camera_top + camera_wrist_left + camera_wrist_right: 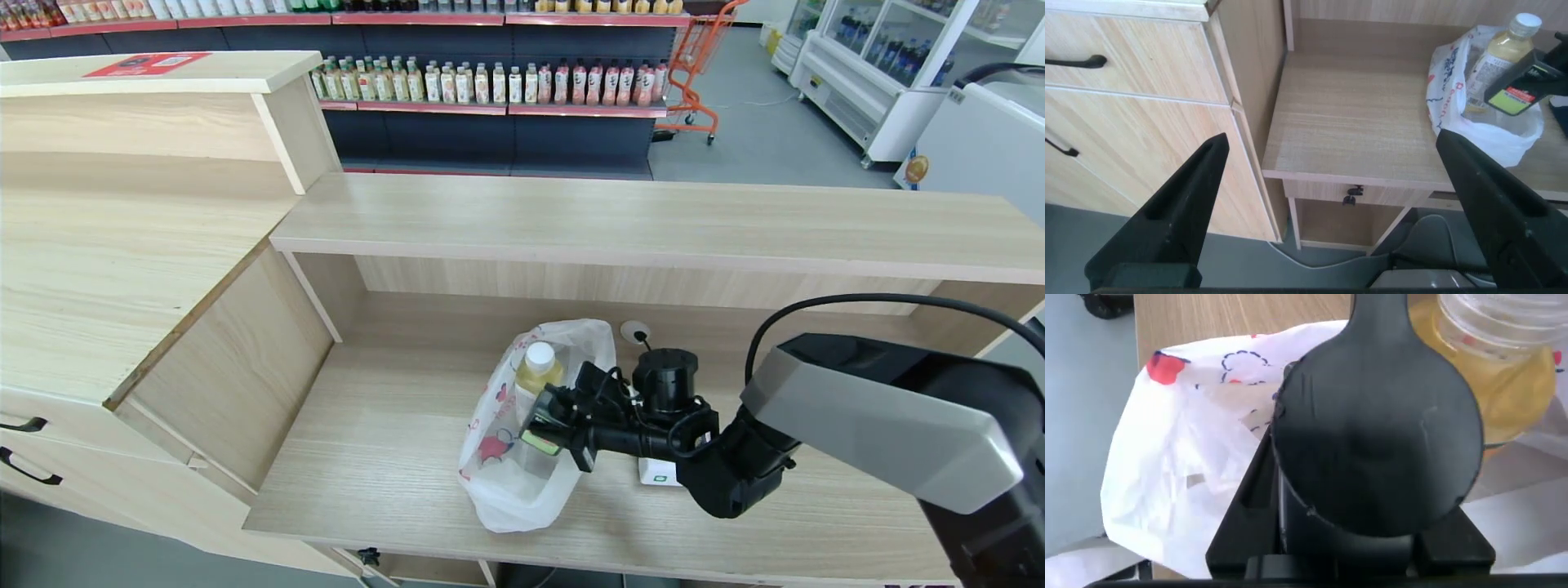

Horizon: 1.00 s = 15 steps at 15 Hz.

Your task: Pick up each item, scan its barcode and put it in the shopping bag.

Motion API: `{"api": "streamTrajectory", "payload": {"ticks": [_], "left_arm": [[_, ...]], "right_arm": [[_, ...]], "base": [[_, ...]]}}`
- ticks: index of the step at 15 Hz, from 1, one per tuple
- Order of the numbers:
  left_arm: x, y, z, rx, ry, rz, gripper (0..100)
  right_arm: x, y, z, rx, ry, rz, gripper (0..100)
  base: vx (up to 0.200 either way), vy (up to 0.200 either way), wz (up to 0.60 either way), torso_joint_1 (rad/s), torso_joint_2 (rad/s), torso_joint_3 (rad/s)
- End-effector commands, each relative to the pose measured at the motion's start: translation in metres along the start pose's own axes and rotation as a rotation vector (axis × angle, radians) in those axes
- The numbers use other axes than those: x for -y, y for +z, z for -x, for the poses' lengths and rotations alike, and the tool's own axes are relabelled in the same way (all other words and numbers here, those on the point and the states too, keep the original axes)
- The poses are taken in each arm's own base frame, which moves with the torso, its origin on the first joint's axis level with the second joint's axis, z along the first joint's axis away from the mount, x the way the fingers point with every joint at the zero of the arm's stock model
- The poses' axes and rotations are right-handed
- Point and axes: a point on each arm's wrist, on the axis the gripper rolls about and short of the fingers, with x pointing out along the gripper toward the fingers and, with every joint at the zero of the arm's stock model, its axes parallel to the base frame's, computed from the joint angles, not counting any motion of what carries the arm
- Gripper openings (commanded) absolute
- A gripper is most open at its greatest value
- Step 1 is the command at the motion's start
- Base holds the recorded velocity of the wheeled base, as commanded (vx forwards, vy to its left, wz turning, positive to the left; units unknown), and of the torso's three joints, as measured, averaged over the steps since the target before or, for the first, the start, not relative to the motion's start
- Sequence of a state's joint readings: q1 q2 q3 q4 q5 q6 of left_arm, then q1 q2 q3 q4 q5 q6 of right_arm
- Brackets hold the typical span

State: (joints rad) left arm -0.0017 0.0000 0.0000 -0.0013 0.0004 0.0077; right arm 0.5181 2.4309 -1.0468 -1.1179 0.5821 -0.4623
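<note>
In the right gripper is a small, dark, box-shaped container [1372, 433] with a bright green label on one end. The right gripper [549, 412] is clamped on it and holds it over the mouth of the shopping bag [506, 482], level with the rim rather than down inside.

Just behind the container a juice bottle [539, 367] stands upright in the bag: clear plastic, pale yellow drink, white screw cap. The bag itself is thin white plastic with small red and blue prints, its top slumped open, and it sits on the lower wooden counter [392, 457].

On the right arm's side of the bag, a black barcode scanner [665, 377] stands on the counter, with a small white box [658, 472] with a green mark beside it nearer the front edge.

Well off to the left, the left gripper [1331, 139] hangs out in front of the counter near the drawer fronts [1127, 73] – its fingers [1184, 212] spread wide, nothing between them.

Beyond the counter's raised shelf are store shelves of drink bottles [490, 82], an orange shopping cart [694, 65] and glass-door coolers [882, 57].
</note>
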Motion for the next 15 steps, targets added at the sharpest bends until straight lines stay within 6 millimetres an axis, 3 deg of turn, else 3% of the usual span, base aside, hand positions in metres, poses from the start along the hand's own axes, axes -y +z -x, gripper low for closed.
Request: {"api": "streamTrajectory", "payload": {"ticks": [1,5,6,8,12,14,15], "left_arm": [[0.0,0.0,0.0,-0.001,0.001,0.0,100],[0.0,0.0,0.0,-0.001,0.0,0.0,100],[0.0,0.0,0.0,-0.001,0.0,0.0,100],[0.0,0.0,0.0,-0.001,0.0,0.0,100],[0.0,0.0,0.0,-0.001,0.0,0.0,100],[0.0,0.0,0.0,-0.001,0.0,0.0,100],[0.0,0.0,0.0,-0.001,0.001,0.0,100]], "right_arm": [[-0.005,-0.012,-0.009,-0.014,0.019,0.007,0],[-0.013,-0.035,-0.002,-0.075,0.039,0.05,0],[-0.014,-0.036,-0.002,-0.078,0.041,0.045,100],[-0.01,-0.021,0.004,-0.062,0.025,0.026,100],[-0.002,0.04,0.042,0.016,-0.025,-0.245,100],[0.008,0.068,0.087,0.054,-0.106,-0.44,100],[0.016,0.068,0.112,0.048,-0.163,-0.456,100]], "base": [[0.0,0.0,0.0,0.0,0.0,0.0],[0.0,0.0,0.0,0.0,0.0,0.0],[0.0,0.0,0.0,0.0,0.0,0.0],[0.0,0.0,0.0,0.0,0.0,0.0],[0.0,0.0,0.0,0.0,0.0,0.0],[0.0,0.0,0.0,0.0,0.0,0.0],[0.0,0.0,0.0,0.0,0.0,0.0]]}}
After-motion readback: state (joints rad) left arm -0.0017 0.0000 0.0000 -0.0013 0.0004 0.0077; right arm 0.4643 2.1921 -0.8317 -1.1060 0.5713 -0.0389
